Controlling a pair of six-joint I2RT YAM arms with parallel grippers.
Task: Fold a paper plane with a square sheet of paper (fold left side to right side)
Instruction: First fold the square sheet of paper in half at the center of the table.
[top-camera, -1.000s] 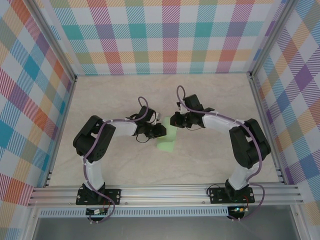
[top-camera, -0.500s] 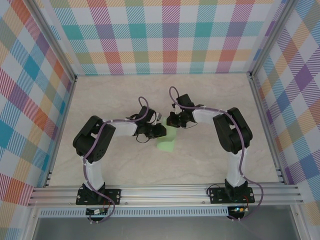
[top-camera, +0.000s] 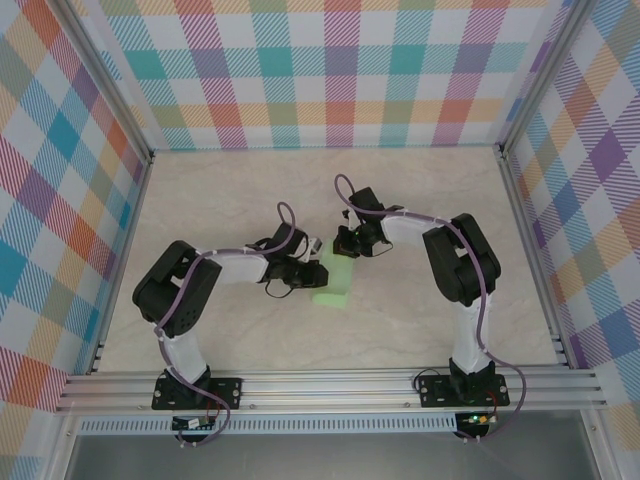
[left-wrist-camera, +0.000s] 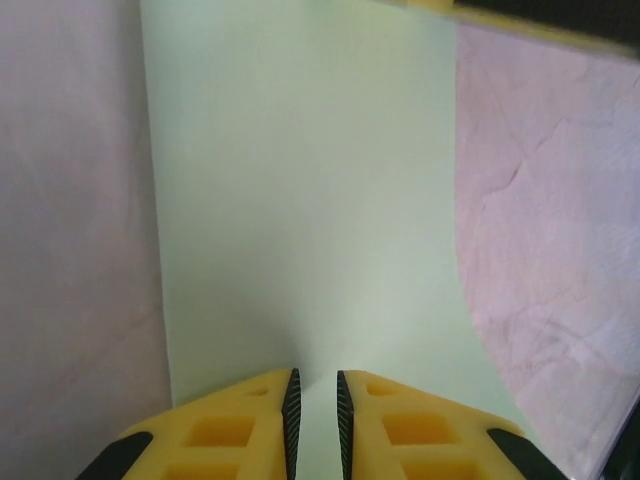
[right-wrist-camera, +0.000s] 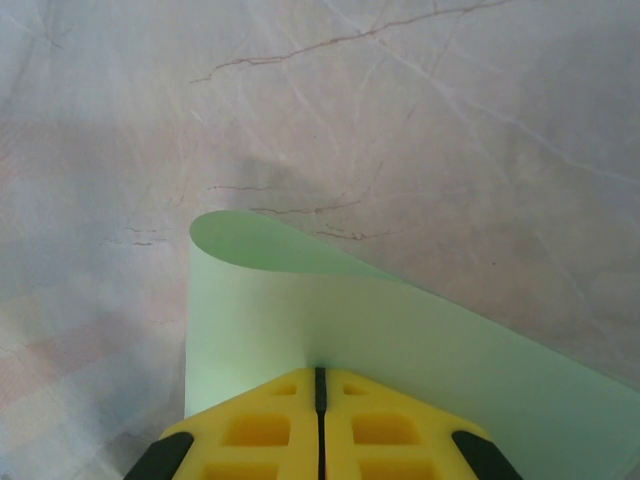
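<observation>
Item: square sheet of paper (top-camera: 333, 283), thin, pale green, plain and matte. It lies mid-table on the beige, marble-veined table (top-camera: 420, 310), with one edge curled up in a smooth loop.
At the sheet's far side, the right tool (right-wrist-camera: 320, 385) has its yellow fingers pressed together on that raised edge.
At its left edge, the left tool (left-wrist-camera: 315, 400) has its fingers slightly apart, green showing between.

The left arm (top-camera: 165, 300) and right arm (top-camera: 465, 265) are black at the joints with white links, and purple cables (top-camera: 287, 212) loop along them. The left gripper (left-wrist-camera: 316, 378) and right gripper (right-wrist-camera: 320, 372) have blocky yellow fingers (left-wrist-camera: 230, 425).
</observation>
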